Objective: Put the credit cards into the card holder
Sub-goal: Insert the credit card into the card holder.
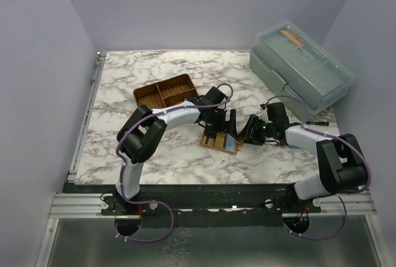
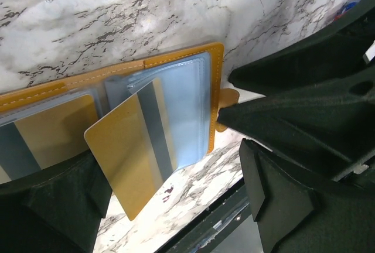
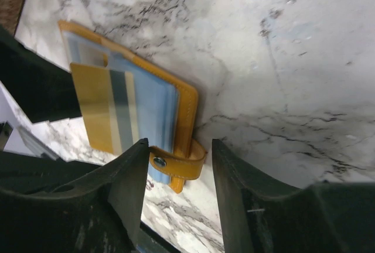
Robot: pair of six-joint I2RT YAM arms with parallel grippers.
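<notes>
Credit cards (image 2: 132, 147) that can be counted number two, both yellowish with a grey stripe. One lies tilted across the open card holder (image 1: 221, 141), its near corner sticking out past the holder's edge. The other sits flat in a clear sleeve on the other half. Pale blue shows in the sleeves beneath, but how many cards that makes I cannot tell.

The single card holder lies spread open on the marble tabletop (image 1: 124, 149), just beyond the two arm bases and between the pincers. The left pincer (image 1: 230, 123) hangs over it with its fingers spread wide either side of the tilted card, not pinching it. The right pincer (image 3: 179, 147) crowds the holder's right edge with its jaws apart. The one snap strap (image 3: 179, 164) lies in the gap, against one finger and clear of the other.

Farther back on the left stands one brown divided basket (image 1: 166, 92), close behind the left arm's wrist. Farthest, at the right rear corner, sits one clear lidded box (image 1: 303, 69) with an orange object (image 1: 291, 37) inside.
</notes>
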